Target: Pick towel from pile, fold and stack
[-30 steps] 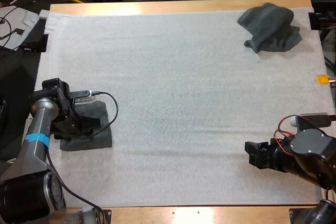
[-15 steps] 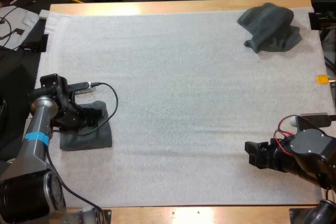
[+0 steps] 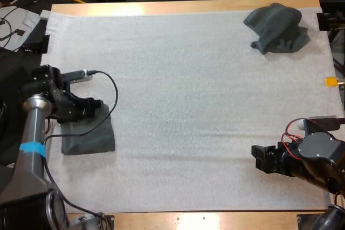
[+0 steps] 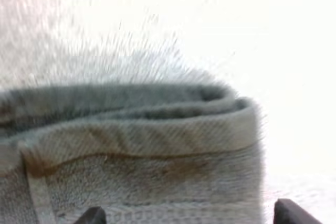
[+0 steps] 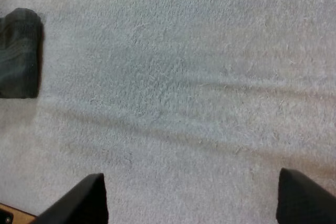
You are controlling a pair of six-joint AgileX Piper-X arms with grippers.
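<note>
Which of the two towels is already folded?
The folded towel by the left gripper; the crumpled towel lies heaped at the mat's far right corner.

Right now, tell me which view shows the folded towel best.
High view: most of the folded towel shows, at the left gripper. Left wrist view catches its layered edge; right wrist view, one far end.

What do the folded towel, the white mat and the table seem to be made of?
The folded towel looks like cotton terry: matte grey-green, fuzzy pile, a flat woven band near its edge. The white mat is probably soft foam or fleece: matte, fibrous, shallow wrinkles. The table seems light wood, with a sheen.
</note>
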